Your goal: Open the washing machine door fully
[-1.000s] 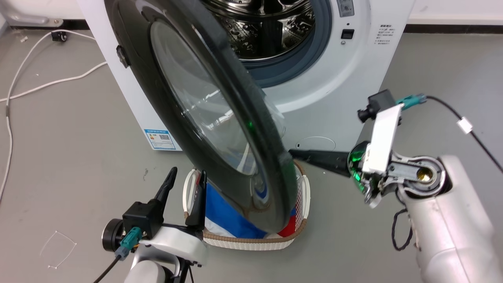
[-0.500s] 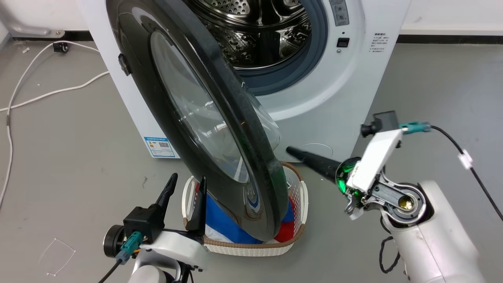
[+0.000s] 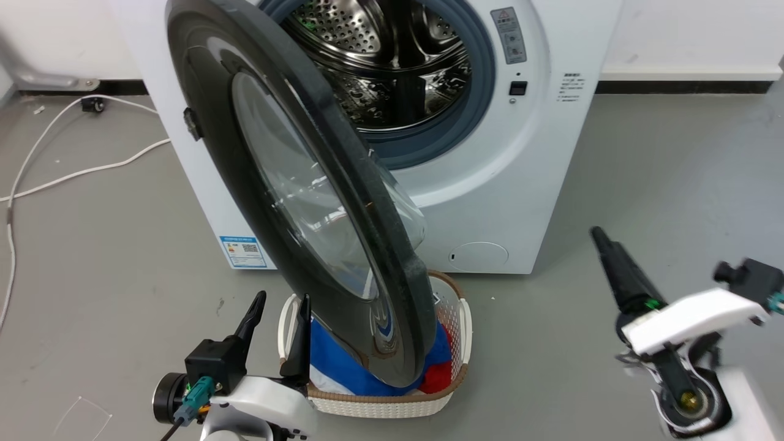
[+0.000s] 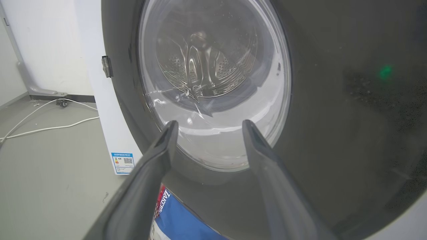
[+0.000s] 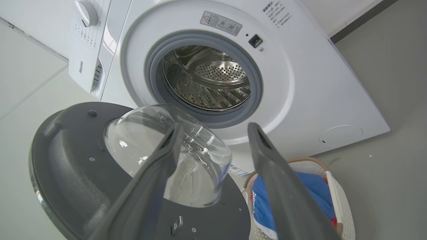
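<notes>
Door: the washing machine door [image 3: 294, 202] stands well open, hinged at the machine's left in the head view, and its free edge points out toward us.
Door axis: in the head view we see it as a tall ellipse slanting from upper left to lower right. Its glossy outer face looks to our left, and the glass bowl bulges toward the opening.
Door's foot: its lower edge hangs over a white basket [image 3: 467, 318] of blue and red cloth [image 3: 343, 361].
Machine: the washing machine [image 3: 490, 184] is white, and its steel drum [image 3: 392, 61] lies bare inside the grey-blue ring [image 3: 481, 79].
Writing: we read "Hisense" [image 5: 81, 66] on the control panel. The blue label sticker [image 3: 244, 251], the grey warning sticker [image 3: 509, 35] and the small print beside the latch are too small for us to read.
Filter cover: the round filter cover [image 3: 481, 256] sits low on the front.
Left gripper: the left gripper [image 3: 282, 296] has its jaws spread and holds nothing. It is just before the door's outer face, beside the basket.
Right gripper: the right gripper [image 5: 216, 125] has its jaws spread and is empty. It is well apart from the door, on our right.
Floor: a white cable [image 3: 61, 165] lies on the grey floor to the left.
</notes>
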Controlling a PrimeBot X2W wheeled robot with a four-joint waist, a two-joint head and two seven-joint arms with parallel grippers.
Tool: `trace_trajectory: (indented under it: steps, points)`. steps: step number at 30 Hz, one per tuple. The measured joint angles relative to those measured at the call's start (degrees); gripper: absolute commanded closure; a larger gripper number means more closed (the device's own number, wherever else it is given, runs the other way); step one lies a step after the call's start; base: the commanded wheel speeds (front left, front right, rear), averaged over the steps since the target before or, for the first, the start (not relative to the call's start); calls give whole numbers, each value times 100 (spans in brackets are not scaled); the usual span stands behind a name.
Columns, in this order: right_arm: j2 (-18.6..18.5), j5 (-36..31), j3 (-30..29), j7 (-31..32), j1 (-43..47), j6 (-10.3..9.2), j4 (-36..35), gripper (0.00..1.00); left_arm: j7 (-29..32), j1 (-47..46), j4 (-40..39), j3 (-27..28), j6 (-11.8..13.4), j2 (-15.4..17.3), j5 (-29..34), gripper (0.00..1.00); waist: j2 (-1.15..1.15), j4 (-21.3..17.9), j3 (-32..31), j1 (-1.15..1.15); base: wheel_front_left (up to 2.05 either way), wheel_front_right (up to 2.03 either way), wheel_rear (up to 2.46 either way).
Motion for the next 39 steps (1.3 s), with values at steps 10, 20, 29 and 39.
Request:
trace_trajectory:
  steps: [10, 20, 29, 39]
  points:
    - [-316, -2444, -330, -1382, 616, 0, -294, 0, 0, 72, 19, 147, 0, -1, 94, 0, 0, -222, -62, 0, 0, 0, 0]
    - [103, -4937, -586, -1511, 1007, 1, -905, 0, 0, 70, 46, 236, -15, -1, 205, 0, 0, -298, -102, 0, 0, 0, 0]
    - [352, -5291, -485, -1468, 1238, 1, -590, 0, 0, 14, 111, 233, -42, -1, 244, 0, 0, -286, -79, 0, 0, 0, 0]
    - [427, -5302, -494, -1549, 1157, 1, -336, 0, 0, 4, 142, 277, -40, -1, 245, 0, 0, -303, -46, 0, 0, 0, 0]
